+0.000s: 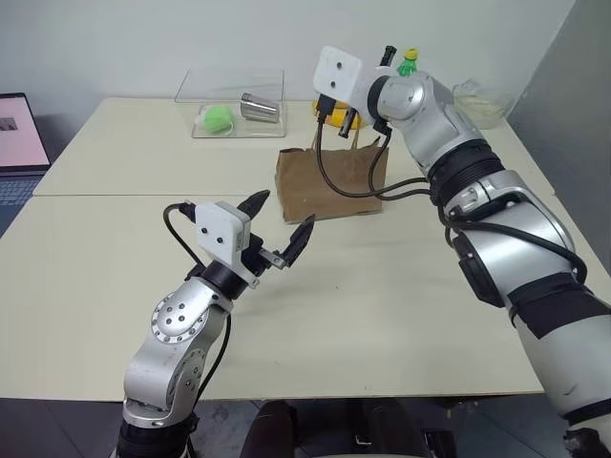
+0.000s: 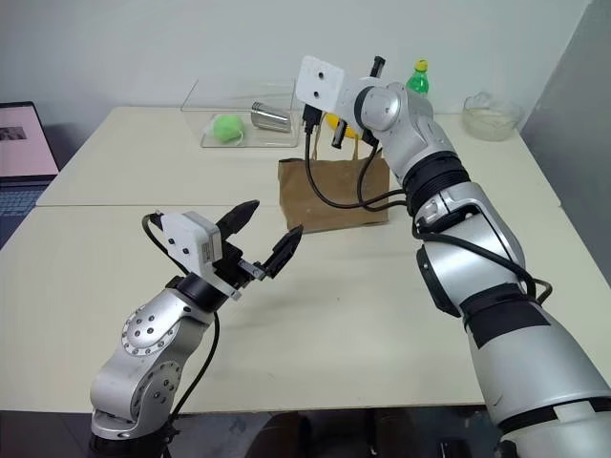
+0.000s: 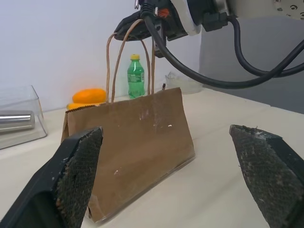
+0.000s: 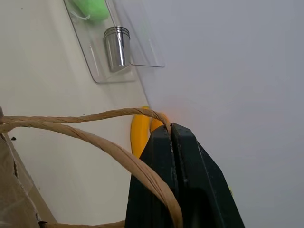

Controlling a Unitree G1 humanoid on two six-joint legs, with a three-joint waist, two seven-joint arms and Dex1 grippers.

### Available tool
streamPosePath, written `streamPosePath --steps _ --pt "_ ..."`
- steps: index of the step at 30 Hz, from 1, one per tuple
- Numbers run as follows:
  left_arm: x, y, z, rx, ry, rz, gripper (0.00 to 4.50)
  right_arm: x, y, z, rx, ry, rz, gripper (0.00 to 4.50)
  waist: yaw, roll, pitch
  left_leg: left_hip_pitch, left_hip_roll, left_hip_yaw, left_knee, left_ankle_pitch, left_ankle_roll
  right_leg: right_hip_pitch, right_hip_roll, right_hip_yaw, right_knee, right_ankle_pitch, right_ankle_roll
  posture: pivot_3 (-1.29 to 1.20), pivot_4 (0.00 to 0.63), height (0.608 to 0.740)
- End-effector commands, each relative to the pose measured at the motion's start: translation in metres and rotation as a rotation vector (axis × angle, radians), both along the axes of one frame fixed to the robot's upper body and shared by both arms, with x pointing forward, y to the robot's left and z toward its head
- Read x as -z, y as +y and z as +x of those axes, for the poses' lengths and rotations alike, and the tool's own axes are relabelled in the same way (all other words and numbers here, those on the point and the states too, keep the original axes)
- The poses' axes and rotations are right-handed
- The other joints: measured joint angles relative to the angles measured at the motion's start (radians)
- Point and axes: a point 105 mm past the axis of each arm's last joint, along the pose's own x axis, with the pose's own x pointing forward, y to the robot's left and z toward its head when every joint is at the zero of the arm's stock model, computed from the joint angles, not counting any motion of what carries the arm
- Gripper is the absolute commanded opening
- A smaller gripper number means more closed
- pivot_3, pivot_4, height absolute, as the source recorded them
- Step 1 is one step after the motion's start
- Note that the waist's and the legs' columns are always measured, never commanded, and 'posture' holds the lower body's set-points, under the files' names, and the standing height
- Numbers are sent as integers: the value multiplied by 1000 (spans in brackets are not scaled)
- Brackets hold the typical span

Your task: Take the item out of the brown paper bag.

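Two head views show the brown paper bag (image 1: 329,181) upright on the bench (image 1: 382,315), my right gripper (image 2: 342,132) above it, and my left gripper (image 1: 277,227) just short of it with jaws fully spread and empty.

Left wrist view: adds the loop handles (image 3: 128,57) rising to the right jaws, plus a green bottle (image 3: 136,77) behind the bag.

Right wrist view: confirms those jaws are clamped shut on one handle strand.

Hazard: the item is not visible, presumably inside; pulling on one thin handle could tear it or tip the bag.
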Motion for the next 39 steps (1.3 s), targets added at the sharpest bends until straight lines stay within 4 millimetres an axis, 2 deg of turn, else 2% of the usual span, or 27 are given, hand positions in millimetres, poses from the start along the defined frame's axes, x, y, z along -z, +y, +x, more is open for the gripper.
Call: streamPosePath --steps 1,2,4,10,13,21,25,31,35,37,39 --pt "-9 -1 -4 5 -46 5 4500 -16 8 -6 -36 -53 24 413 0 0 0 0 0 0 0 0 0 0 0 0 0 0 0 0 150 740" --pt "-9 -1 -4 5 -46 6 4500 -16 8 -6 -39 -53 24 569 0 0 0 0 0 0 0 0 0 0 0 0 0 0 0 0 150 740" --pt "-9 -1 -4 3 -46 9 4500 -14 9 -6 -46 -49 20 1185 0 0 0 0 0 0 0 0 0 0 0 0 0 0 0 0 150 740" --pt "-9 0 -5 1 -48 15 4500 -6 6 -7 -68 -26 2 3318 0 0 0 0 0 0 0 0 0 0 0 0 0 0 0 0 150 740" --pt "-10 2 -5 -9 -52 15 4500 2 4 -15 -151 36 34 4442 0 0 0 0 0 0 0 0 0 0 0 0 0 0 0 0 150 740" --pt "-6 9 -8 -42 -44 27 4500 15 -20 -42 -234 115 92 4479 2 0 0 0 0 -1 0 0 0 0 0 -1 0 0 0 0 150 740" --pt "5 15 -13 -54 -7 71 4500 34 -32 -73 -309 204 161 4479 3 0 -1 1 1 -2 0 0 0 1 0 -1 0 0 0 0 150 740" --pt "15 27 -28 -11 44 154 4500 49 -40 -107 -390 279 253 4479 1 0 0 3 1 -2 1 0 0 2 0 0 1 0 0 0 150 740" --pt "30 63 -33 12 166 236 4500 84 -45 -142 -466 379 307 4479 2 -2 -2 6 3 -2 0 0 0 4 2 -2 1 -2 3 0 150 740" --pt "28 77 -28 -23 174 236 4500 93 -46 -149 -476 398 311 4479 2 -1 -1 7 4 -2 0 0 0 4 3 -2 1 -2 4 0 150 740" --pt "20 94 -13 -75 166 203 4500 108 -54 -155 -453 421 327 4479 2 -1 -1 7 4 -1 1 0 0 4 3 -1 1 -1 2 0 150 740"
